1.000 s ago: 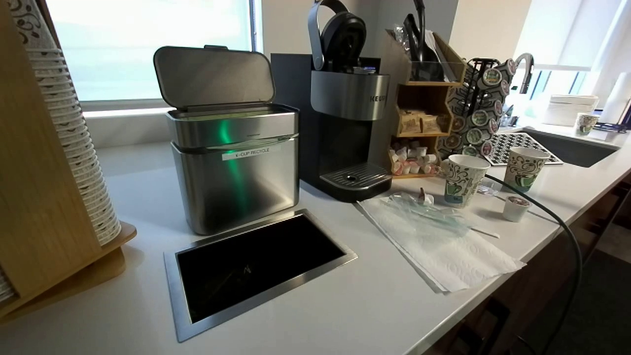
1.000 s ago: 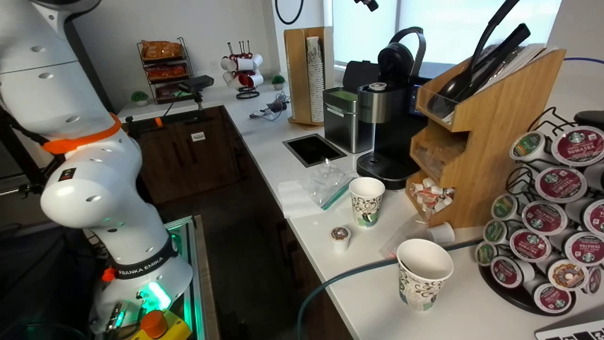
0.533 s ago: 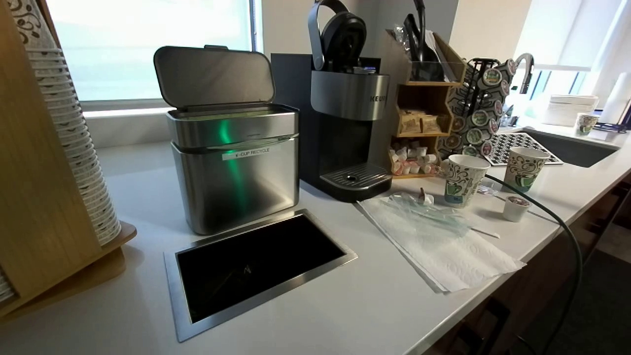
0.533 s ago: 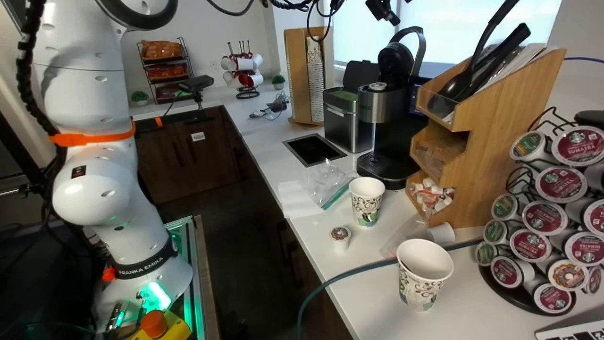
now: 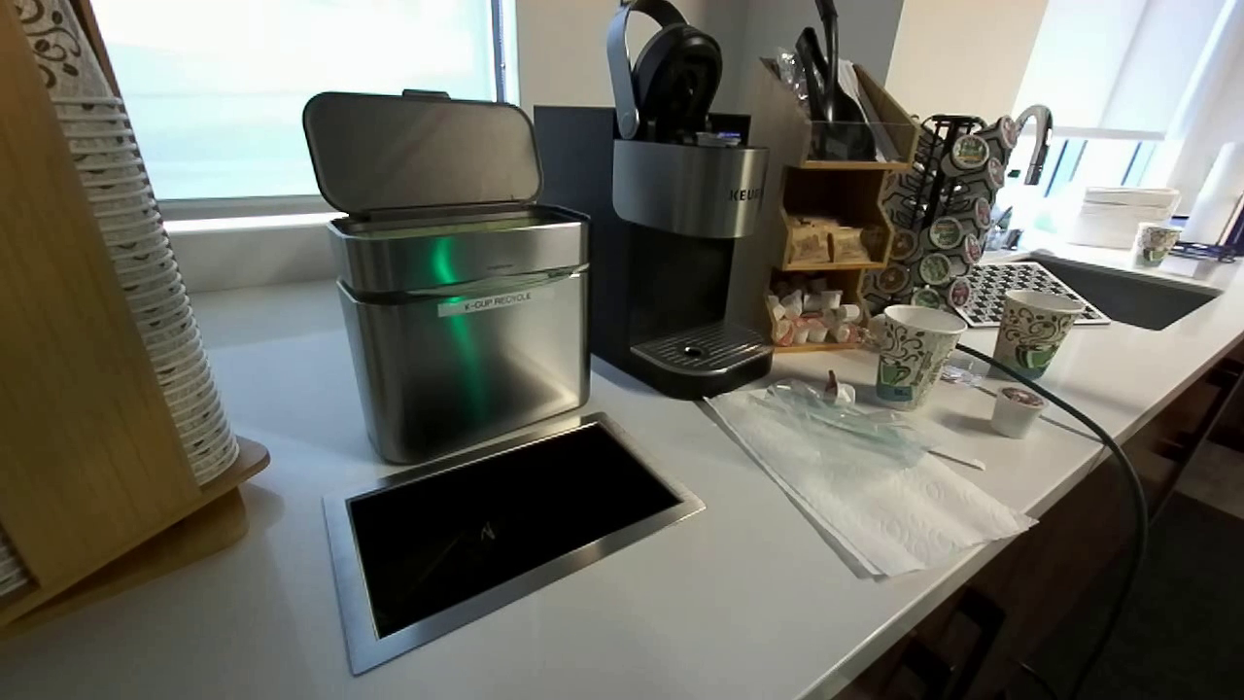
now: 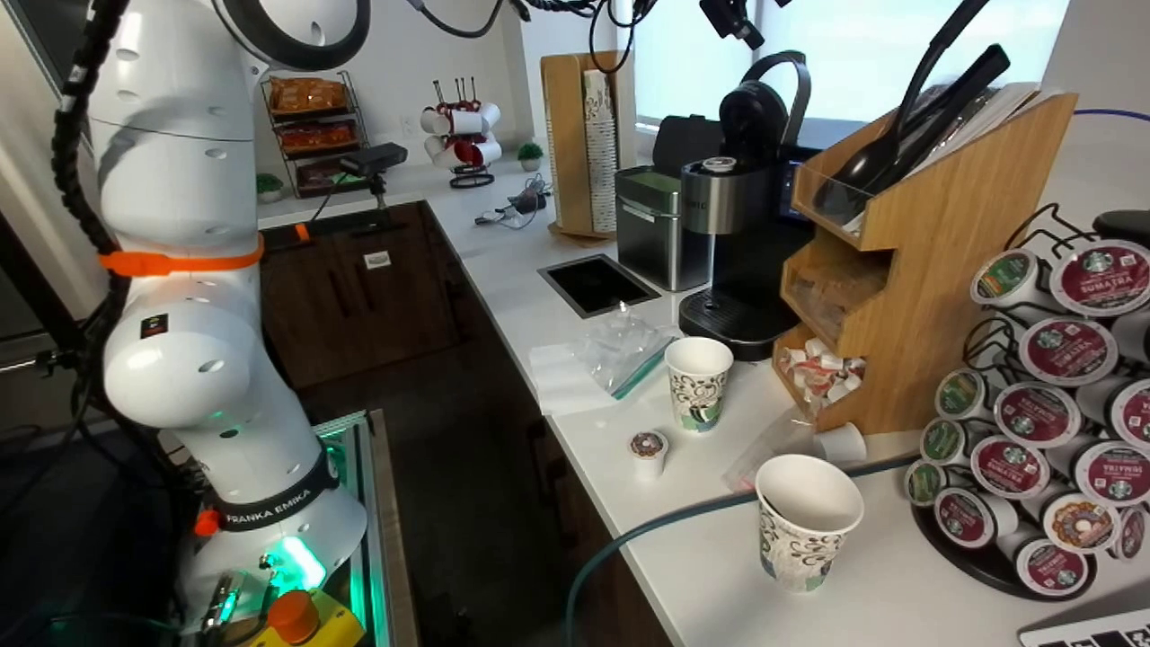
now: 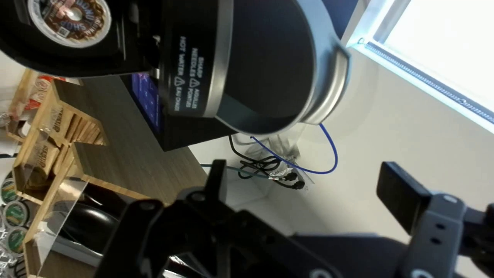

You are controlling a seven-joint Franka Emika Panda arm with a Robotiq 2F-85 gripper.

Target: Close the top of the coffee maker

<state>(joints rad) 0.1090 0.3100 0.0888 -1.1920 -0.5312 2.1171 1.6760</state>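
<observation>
The coffee maker (image 5: 685,190) stands on the counter, seen in both exterior views (image 6: 732,202). Its top (image 5: 680,78) is raised, tilted back on its hinge, with the silver handle loop up; it shows too in an exterior view (image 6: 753,115). In the wrist view the top (image 7: 266,65) fills the upper middle, its underside with white warning print facing the body (image 7: 100,60). A coffee pod (image 7: 71,21) sits in the holder. My gripper (image 7: 308,185) is open and empty, apart from the top. Only part of it (image 6: 732,22) shows at the upper edge of an exterior view, above the machine.
A steel bin (image 5: 466,331) with its flap raised stands beside the machine. A wooden organizer (image 6: 970,270) with tall utensils stands on the other side. Paper cups (image 6: 699,382), a pod rack (image 6: 1047,422) and a cable (image 6: 647,530) are on the counter.
The arm has swung to the right in an exterior view, and the gripper has come right and slightly down into view above the machine. The top and the counter items have not moved.
</observation>
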